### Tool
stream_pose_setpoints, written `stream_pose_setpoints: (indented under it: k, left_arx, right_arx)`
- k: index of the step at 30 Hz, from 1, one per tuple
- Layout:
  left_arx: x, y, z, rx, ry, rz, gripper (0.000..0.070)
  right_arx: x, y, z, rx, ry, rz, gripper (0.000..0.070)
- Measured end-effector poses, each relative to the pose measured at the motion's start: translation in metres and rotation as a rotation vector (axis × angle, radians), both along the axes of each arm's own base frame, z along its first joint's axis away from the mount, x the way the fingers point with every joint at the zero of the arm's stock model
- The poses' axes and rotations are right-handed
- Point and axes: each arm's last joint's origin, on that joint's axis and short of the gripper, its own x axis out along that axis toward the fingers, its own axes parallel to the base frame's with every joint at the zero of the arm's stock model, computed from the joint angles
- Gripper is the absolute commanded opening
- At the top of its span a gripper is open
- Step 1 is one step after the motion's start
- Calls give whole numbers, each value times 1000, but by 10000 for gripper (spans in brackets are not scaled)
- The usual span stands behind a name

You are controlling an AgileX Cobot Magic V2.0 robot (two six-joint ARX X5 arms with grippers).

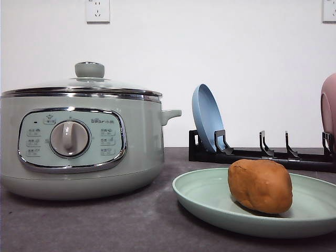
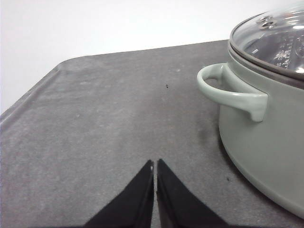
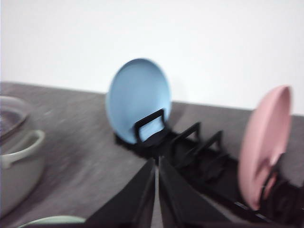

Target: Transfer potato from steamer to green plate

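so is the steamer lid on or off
On. The glass lid sits flush on the steamer rim, knob up; the potato already lies on the green plate.

I see a dark grey table (image 1: pixel 105 220) carrying the steamer (image 1: pixel 79 142), green plate (image 1: pixel 210 199) and black rack (image 1: pixel 262 155).

The pink plate (image 1: pixel 329 107) and green plate (image 1: pixel 210 197) run off frame.

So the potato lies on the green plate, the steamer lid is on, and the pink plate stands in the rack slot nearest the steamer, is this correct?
Not quite. The plate in the rack slot nearest the steamer is the blue plate, as the front view shows; the pink plate stands at the far end. The potato does lie on the green plate, and the glass lid is on.
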Motion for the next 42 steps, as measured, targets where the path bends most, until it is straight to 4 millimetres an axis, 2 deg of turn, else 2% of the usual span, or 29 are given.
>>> stream_pose_setpoints:
  k: [6,15,25,42]
  left_arx:
    - [0,0,0,0,0,0,3]
    - [0,0,0,0,0,0,3]
    - [0,0,0,0,0,0,3]
    - [0,0,0,0,0,0,3]
  right_arx:
    - [-5,-3,-39,0,-8,-82,1]
    - [-7,-3,-70,5,0,-90,1]
    - [-9,-3,-86,9,155,-90,1]
    - [-9,-3,-86,17,157,-90,1]
